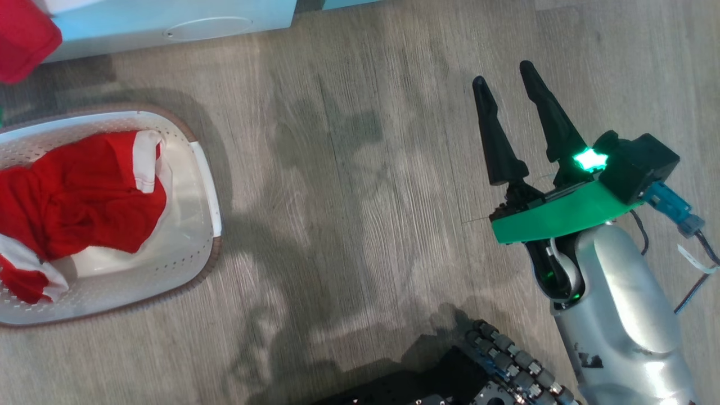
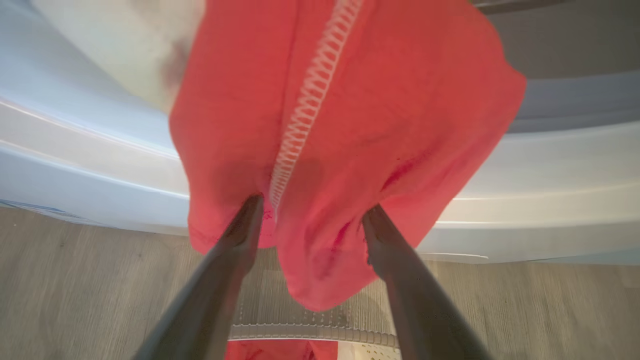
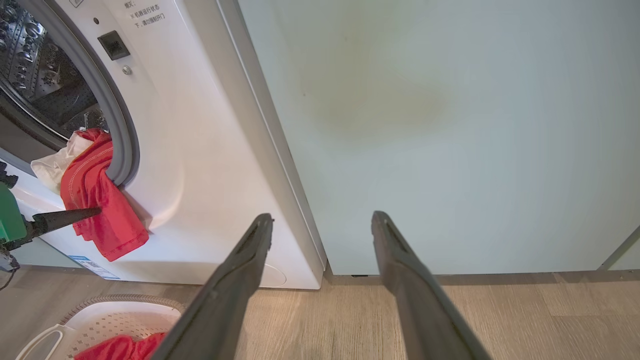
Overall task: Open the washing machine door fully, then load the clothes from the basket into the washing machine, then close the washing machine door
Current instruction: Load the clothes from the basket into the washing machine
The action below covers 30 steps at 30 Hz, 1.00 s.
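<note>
The washing machine (image 3: 200,150) stands with its steel drum (image 3: 40,75) exposed; its door is out of view. One red garment (image 3: 100,200) with a white panel hangs out over the grey seal (image 3: 122,145) and down the white front. My left gripper (image 2: 314,205) is open, both fingertips pressed against this hanging garment (image 2: 350,100); one of its fingers (image 3: 65,217) shows touching the cloth from the left. More red and white clothes (image 1: 79,191) lie in the basket (image 1: 205,174) on the floor below. My right gripper (image 1: 503,73) is open and empty, away to the right.
A pale teal cabinet (image 3: 450,125) stands right of the machine, straight ahead of my right gripper (image 3: 322,216). Wooden floor (image 1: 349,197) stretches between the basket and my right arm. My dark wheeled base (image 1: 450,377) sits at the bottom.
</note>
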Tool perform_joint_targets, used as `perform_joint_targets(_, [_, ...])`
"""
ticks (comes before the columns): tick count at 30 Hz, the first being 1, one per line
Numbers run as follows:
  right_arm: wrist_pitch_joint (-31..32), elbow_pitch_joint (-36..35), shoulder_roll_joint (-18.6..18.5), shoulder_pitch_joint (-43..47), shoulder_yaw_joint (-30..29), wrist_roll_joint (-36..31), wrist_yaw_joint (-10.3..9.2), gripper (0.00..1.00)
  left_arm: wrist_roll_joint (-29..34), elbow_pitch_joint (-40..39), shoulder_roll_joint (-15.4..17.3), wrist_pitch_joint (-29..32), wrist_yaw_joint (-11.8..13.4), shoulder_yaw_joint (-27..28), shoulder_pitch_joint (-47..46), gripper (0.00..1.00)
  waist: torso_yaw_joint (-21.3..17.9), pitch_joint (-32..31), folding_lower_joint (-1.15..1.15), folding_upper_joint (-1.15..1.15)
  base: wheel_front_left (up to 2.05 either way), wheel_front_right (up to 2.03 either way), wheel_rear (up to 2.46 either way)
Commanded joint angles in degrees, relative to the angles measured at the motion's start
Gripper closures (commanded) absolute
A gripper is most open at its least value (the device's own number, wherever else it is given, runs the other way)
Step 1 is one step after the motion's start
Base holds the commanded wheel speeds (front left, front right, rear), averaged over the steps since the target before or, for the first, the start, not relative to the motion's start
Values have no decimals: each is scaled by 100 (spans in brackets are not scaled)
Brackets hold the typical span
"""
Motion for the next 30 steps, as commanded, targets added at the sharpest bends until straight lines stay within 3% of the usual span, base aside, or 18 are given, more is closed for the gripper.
perform_joint_targets(1, [-51, -202, 3, 2, 126, 50, 0, 0, 15, -102, 364, -68, -41, 136, -152, 0, -7, 9, -1, 0, 0, 0, 0])
perform_joint_targets(8, [-52, -211, 3, -14, 132, 93, 0, 0, 151, 75, 428, -140, -180, -59, -320, 0, -32, 22, -1, 0, 0, 0, 0])
perform_joint_targets(9, [-52, -213, 3, -18, 131, 97, 0, 0, 151, 113, 425, -96, -207, -89, -341, 57, -36, 23, -1, 0, 0, 0, 0])
perform_joint_targets(10, [-52, -216, 3, -24, 130, 104, 0, 0, 146, 149, 423, -47, -237, -119, -361, 100, -40, 23, -1, 0, 0, 0, 0])
perform_joint_targets(20, [-52, -216, 3, 44, -26, 92, 0, 0, 141, 262, 442, 389, -285, -314, -385, 100, 80, -121, -1, 0, 0, 0, 0])
perform_joint_targets(30, [-52, -190, 3, 186, -146, 52, 0, 0, -64, -845, 651, 1044, -229, -284, -19, 100, 380, -448, -1, 0, 0, 0, 0])
